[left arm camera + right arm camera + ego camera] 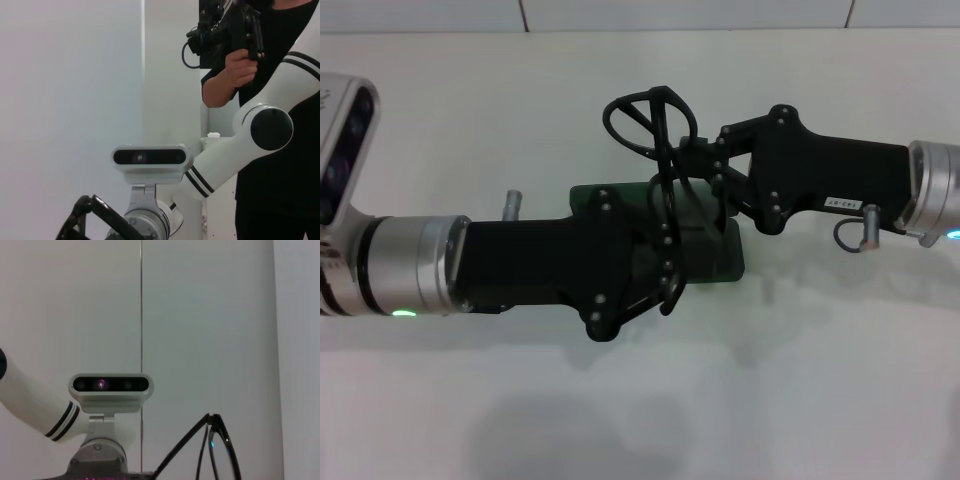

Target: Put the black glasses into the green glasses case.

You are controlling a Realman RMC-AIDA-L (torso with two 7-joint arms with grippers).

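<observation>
The black glasses (645, 125) are held up above the table, lenses toward the far side and one temple arm hanging down toward me. My right gripper (692, 165) reaches in from the right and is shut on the frame near the hinge. My left gripper (665, 262) comes in from the left and sits right against the hanging temple arm. The green glasses case (730, 262) lies on the white table (520, 420) under both grippers, mostly covered by them. In the right wrist view the glasses (217, 450) show edge-on at the bottom.
The left wrist view shows a person in black (280, 50) standing behind the robot, holding a handheld device. The right arm's wrist camera (149, 162) faces the left arm's wrist camera (110, 390). A tiled wall borders the table's far edge.
</observation>
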